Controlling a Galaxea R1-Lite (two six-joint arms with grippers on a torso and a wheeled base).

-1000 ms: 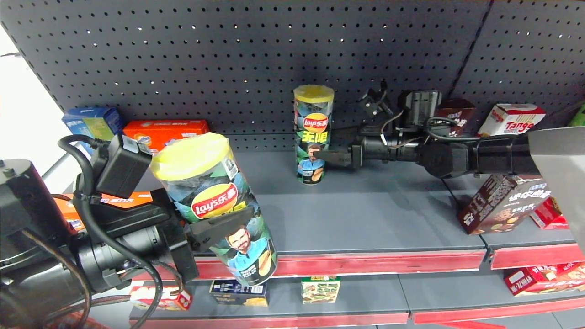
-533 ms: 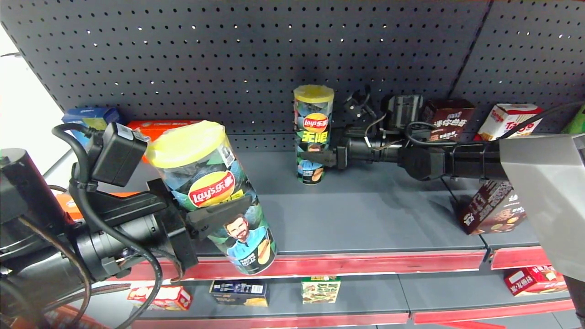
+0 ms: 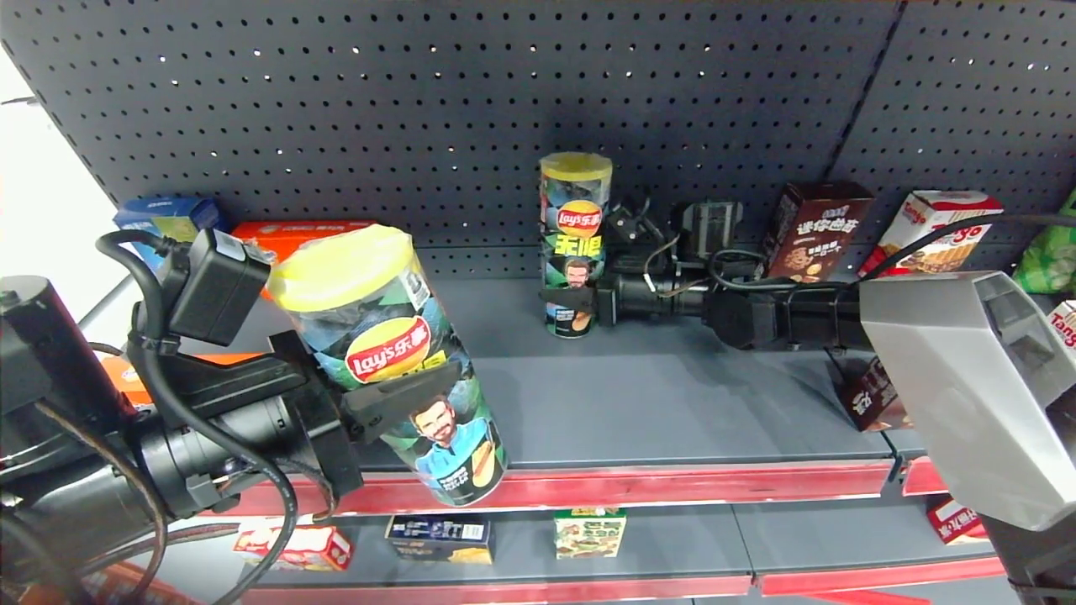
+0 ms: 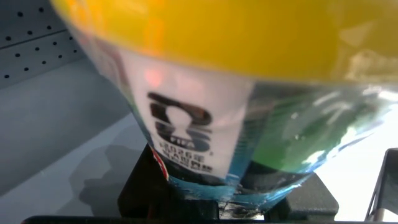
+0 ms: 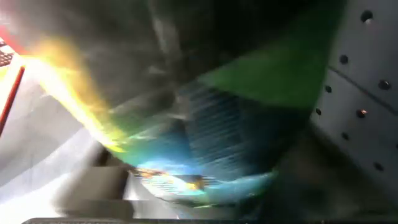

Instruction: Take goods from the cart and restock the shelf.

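Two tall cylindrical chip cans with yellow plastic lids are in sight. The first can [image 3: 382, 353] is in the air, tilted with its lid toward the robot's left, in front of the grey metal shelf [image 3: 672, 395] and overlapping that shelf's red front strip. The left hand [image 3: 403, 395] is clamped around its middle, and one dark finger [image 3: 395, 407] lies across the printed label.

The second can [image 3: 574, 244] stands upright at the back of the same shelf, close to the dark perforated back panel [image 3: 378, 101]. The right hand [image 3: 570, 298] is at this can's lower half, coming in from the robot's right. It is closing around the can but is not yet clamped on it.

At the shelf's left end, one blue carton [image 3: 164, 214] and one orange carton [image 3: 294, 231] sit at the back. On the right there are two brown cartons: one upright at the back [image 3: 815, 227], the other [image 3: 870, 399] nearer the front and partly behind the right arm. A white-and-red carton [image 3: 941, 223] leans just beside the upright brown one.

On the lower shelf [image 3: 689, 538], three small cartons [image 3: 590, 531] stand in a row near the front edge.
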